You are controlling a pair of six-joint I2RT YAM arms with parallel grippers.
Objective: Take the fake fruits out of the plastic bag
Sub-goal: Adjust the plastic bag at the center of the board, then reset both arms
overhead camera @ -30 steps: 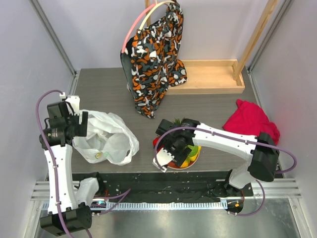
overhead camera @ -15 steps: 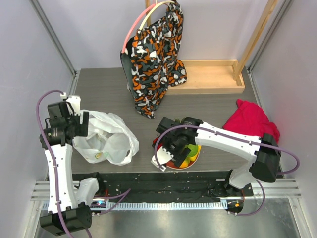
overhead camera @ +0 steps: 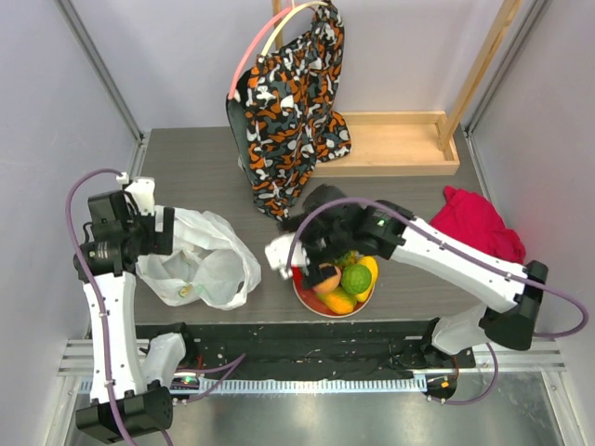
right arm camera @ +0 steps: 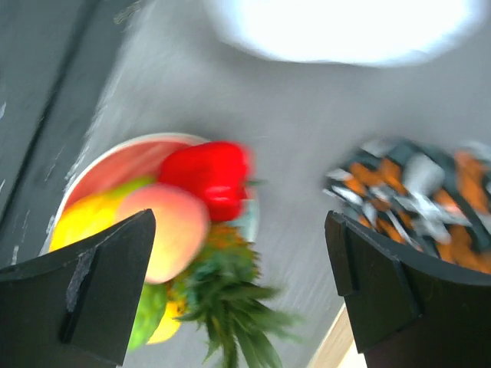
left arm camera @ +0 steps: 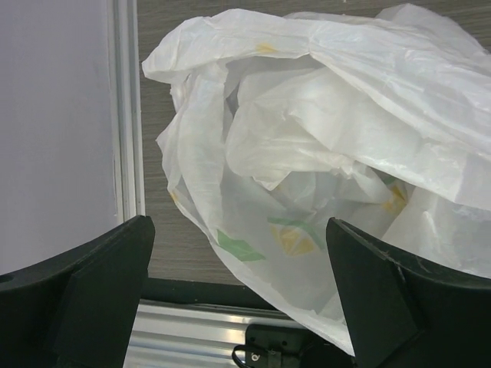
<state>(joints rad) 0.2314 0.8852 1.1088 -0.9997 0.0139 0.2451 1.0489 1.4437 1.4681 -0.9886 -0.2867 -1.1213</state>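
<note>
Hanging near plate [overhead camera: 305,297] of fake fruits [overhead camera: 356,278], right gripper [right arm camera: 239,222] spread, empty, left gripper [left arm camera: 238,230] spread wide facing plastic bag [left arm camera: 345,115]

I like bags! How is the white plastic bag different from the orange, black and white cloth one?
The crinkly white plastic bag is plain and see-through; the patterned cloth bag is blotchy orange, black and white. The plastic bag lies slumped on the grey table; the cloth bag rises tall at the back, handles up. Both are soft bags.
</note>
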